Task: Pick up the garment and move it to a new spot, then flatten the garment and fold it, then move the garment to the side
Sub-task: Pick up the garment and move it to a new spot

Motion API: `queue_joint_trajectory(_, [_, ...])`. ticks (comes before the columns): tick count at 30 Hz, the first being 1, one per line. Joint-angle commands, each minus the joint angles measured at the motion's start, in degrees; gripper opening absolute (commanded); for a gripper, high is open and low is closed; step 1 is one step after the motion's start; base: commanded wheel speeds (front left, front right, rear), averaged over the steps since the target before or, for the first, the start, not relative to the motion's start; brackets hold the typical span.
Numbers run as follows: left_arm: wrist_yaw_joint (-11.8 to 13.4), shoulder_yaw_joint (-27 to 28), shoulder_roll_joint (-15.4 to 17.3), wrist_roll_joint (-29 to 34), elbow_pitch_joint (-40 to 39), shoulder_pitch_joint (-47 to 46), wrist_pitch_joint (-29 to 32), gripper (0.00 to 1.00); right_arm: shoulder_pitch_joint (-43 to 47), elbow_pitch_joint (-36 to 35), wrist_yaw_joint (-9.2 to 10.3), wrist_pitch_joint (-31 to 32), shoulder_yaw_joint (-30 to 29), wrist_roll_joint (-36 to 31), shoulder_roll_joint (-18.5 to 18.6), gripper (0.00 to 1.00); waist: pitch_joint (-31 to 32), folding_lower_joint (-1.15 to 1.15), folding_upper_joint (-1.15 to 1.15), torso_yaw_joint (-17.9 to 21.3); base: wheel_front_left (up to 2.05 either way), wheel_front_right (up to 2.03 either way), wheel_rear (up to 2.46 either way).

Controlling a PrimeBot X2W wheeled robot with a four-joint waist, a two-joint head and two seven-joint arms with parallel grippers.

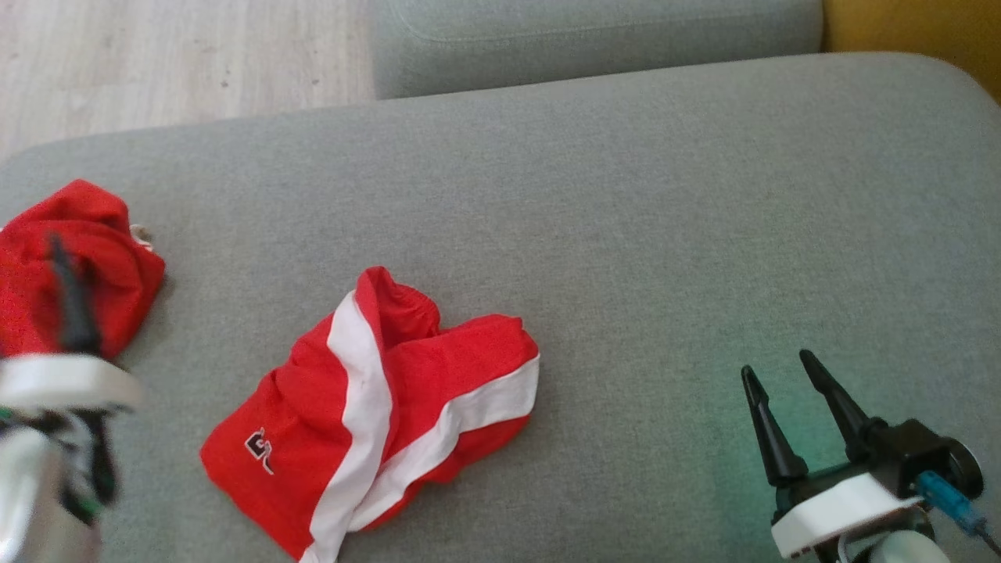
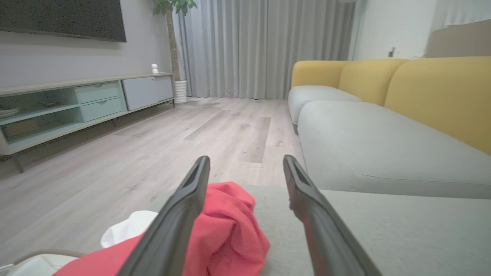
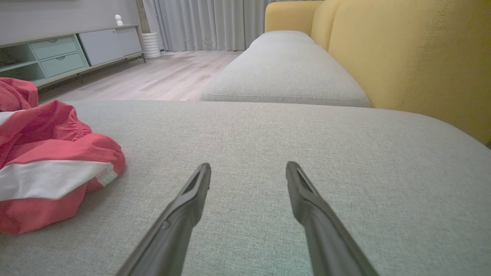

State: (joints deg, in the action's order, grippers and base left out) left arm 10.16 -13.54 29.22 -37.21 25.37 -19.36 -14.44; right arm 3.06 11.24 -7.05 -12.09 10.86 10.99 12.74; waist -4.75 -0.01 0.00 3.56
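Both pairs of jaws gape empty, the left above a crumpled plain red cloth bundle [image 1: 109, 258] at the edge of the grey fabric sofa cushion [image 1: 626, 195], while the red-and-white striped garment [image 1: 371, 407] lies mid-cushion, unflattened and unfolded, so most work seemingly remains.

A home living room; a grey-and-yellow sofa [image 2: 383, 145] lies right of the left gripper [image 2: 245, 163]; a TV [image 2: 61, 17] hangs over a low cabinet [image 2: 96, 99] to its left; curtains [image 2: 264, 46], a plant [image 2: 174, 5] and wood floor [image 2: 172, 145] lie ahead.
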Motion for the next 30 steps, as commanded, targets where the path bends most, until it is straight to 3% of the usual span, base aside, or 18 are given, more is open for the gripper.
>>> queue_joint_trajectory(1, [0.5,2.8,0.7,1.3,-4.9,1.1,-0.5,1.00,-0.3,-2.2,-0.44,-0.3,0.8,-0.7,0.5,1.00,0.6,0.01,0.00,-0.5,0.00,0.00,0.00])
queue_joint_trajectory(5, [1.2,2.3,-2.9,4.0,-12.7,6.6,-0.5,1.00,0.0,-2.5,-0.44,-0.3,0.6,-1.5,0.5,1.00,1.2,0.01,0.00,-0.8,0.00,0.00,0.00])
queue_joint_trajectory(13, [1.3,1.4,-8.4,9.0,-20.4,14.3,-0.5,1.00,0.6,-2.7,-0.44,-2.0,-1.6,-3.6,-1.5,1.00,2.3,0.01,0.00,-0.9,0.00,0.00,0.00])
queue_joint_trajectory(22, [-2.1,5.3,-13.6,14.9,-18.2,23.1,-0.6,1.00,0.7,-2.2,-0.44,-2.9,-3.9,-5.8,-5.8,1.00,3.8,0.01,0.00,0.7,0.00,0.00,0.00])
queue_joint_trajectory(30, [-7.3,11.3,-19.1,19.2,-17.6,27.6,-0.6,1.00,0.2,-2.2,-0.44,-2.9,-5.4,-5.4,-8.0,1.00,4.2,0.01,0.00,0.8,0.00,0.00,0.00])
